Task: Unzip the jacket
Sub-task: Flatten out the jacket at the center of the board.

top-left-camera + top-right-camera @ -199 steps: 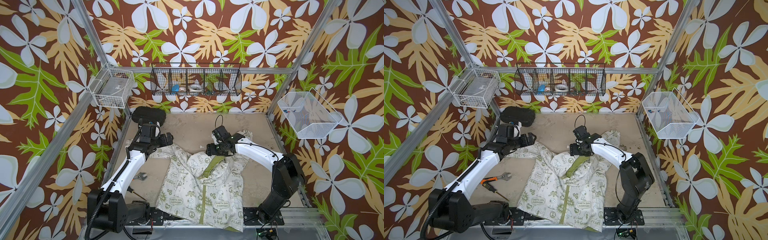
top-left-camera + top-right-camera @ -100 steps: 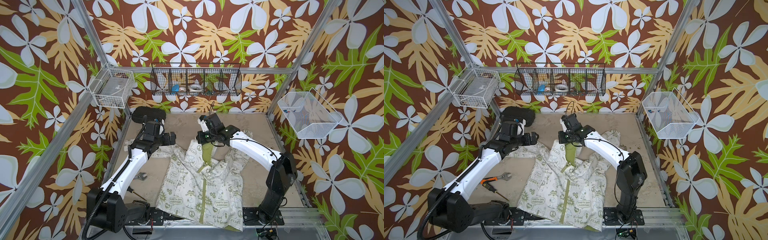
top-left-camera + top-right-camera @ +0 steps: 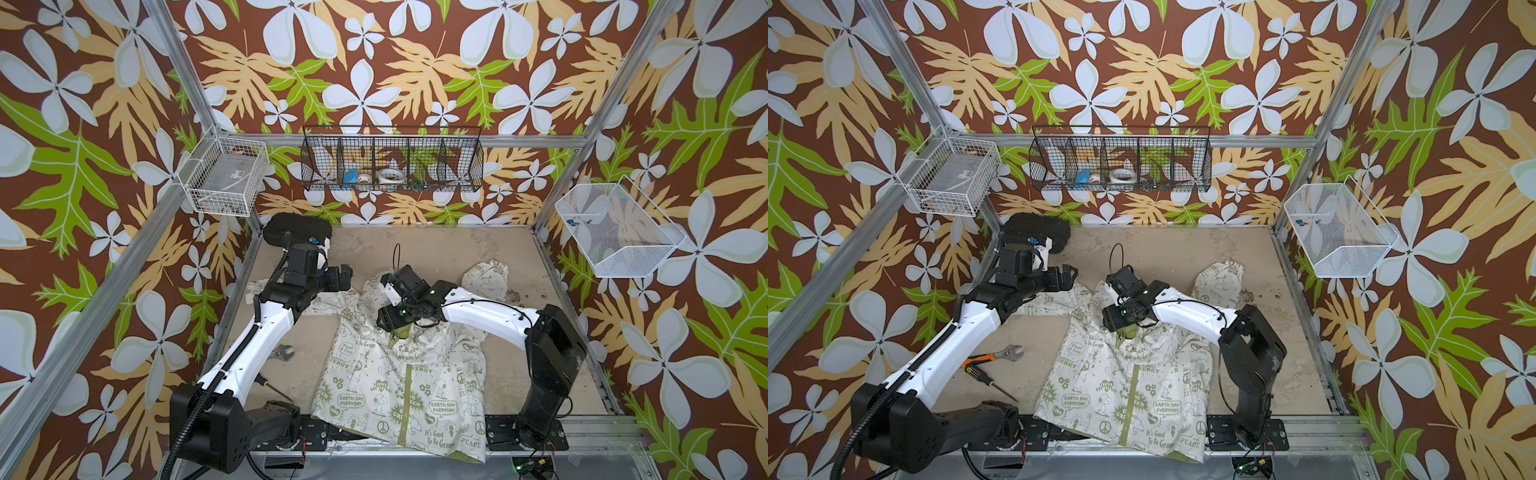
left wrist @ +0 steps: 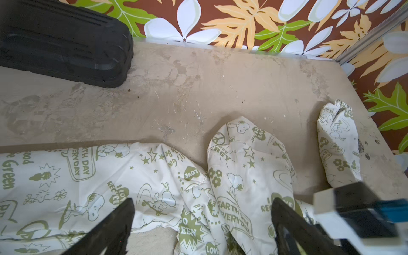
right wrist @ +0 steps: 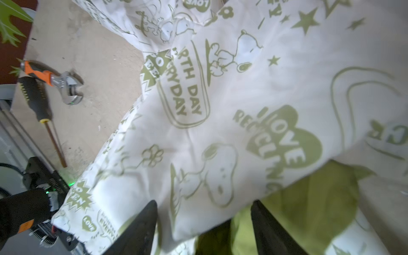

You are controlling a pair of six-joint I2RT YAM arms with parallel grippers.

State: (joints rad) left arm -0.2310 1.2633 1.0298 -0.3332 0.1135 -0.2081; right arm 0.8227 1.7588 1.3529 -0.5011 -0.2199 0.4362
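Jacket (image 3: 399,386) sprawls mid-tabletop (image 3: 457,257), hem at the 6 o'clock edge. Right claw (image 5: 205,220) gapes over the collar at the zipper strip's (image 3: 405,399) 12 o'clock end. Left claw (image 4: 203,205) spread wide, empty. The danger: it pinches loose cloth instead of the pull and drags the whole jacket!

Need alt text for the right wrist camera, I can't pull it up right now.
The cream jacket printed with green cartoons fills most of the view, its olive-green lining showing by the parted jaws of the right gripper. A wrench and a screwdriver lie on the table beside it.
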